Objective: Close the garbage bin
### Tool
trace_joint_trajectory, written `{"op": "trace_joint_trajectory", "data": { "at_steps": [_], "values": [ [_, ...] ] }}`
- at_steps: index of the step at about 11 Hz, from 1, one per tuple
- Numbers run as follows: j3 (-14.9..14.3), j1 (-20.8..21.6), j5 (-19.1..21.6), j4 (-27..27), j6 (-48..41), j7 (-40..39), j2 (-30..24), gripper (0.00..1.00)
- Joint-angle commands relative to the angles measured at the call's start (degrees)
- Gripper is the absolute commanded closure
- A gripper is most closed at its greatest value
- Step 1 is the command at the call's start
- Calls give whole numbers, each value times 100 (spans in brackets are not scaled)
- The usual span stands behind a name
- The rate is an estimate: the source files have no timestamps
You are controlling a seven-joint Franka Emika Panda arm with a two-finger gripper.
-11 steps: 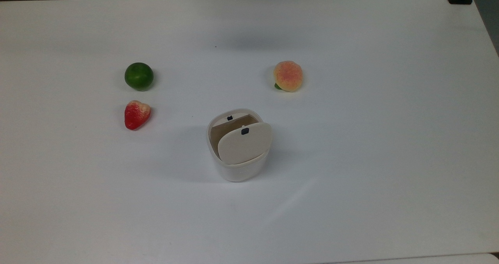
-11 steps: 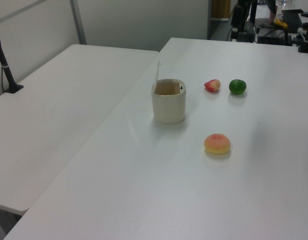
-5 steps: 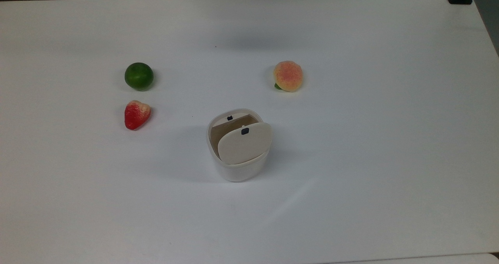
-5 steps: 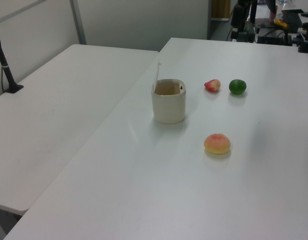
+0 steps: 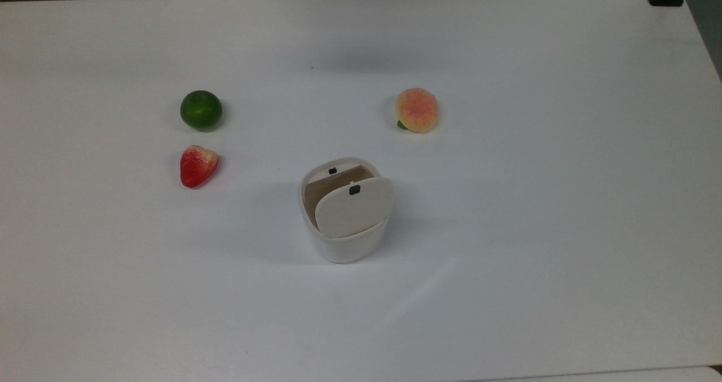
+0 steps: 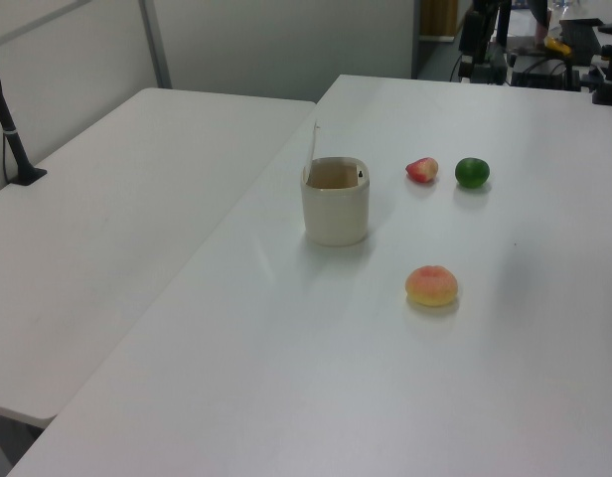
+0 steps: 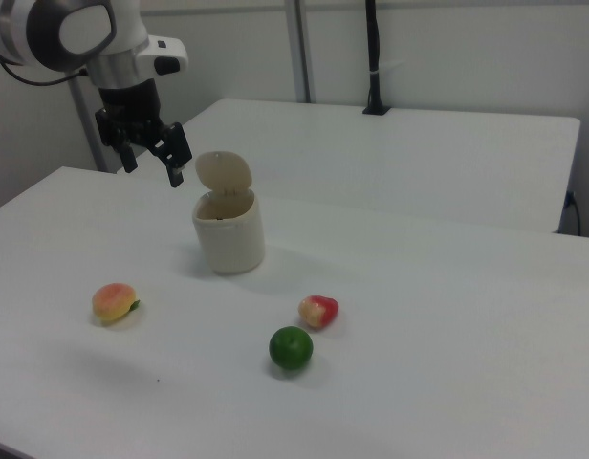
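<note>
The garbage bin (image 5: 347, 249) is a small white tub near the middle of the table, also seen as the garbage bin (image 6: 336, 211) and the garbage bin (image 7: 229, 234). Its cream lid (image 5: 354, 210) stands raised on its hinge, with the black latch tab at its free edge; the lid (image 7: 224, 172) is upright and the mouth is uncovered. My gripper (image 7: 153, 163) hangs above the table just to the right view's left of the lid, well above the lid's height and apart from it. It is open with nothing between its fingers.
A peach (image 5: 417, 110), a green lime (image 5: 201, 110) and a strawberry (image 5: 197, 165) lie on the white table (image 5: 507, 201) around the bin. A second table (image 6: 107, 199) adjoins it. A black post (image 7: 373, 57) stands behind in the right view.
</note>
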Motion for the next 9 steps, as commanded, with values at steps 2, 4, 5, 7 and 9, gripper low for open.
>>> {"op": "trace_joint_trajectory", "data": {
  "at_steps": [2, 4, 5, 7, 9],
  "values": [
    [-1, 25, -64, -142, 67, -68, -94, 27],
    [-1, 25, -64, -142, 67, -112, -86, 63],
    [-1, 25, -38, -142, 84, -112, -77, 81],
    [-1, 25, -12, -159, 312, -51, -77, 100],
    [-1, 25, -3, -203, 365, -94, -77, 100]
  ]
}}
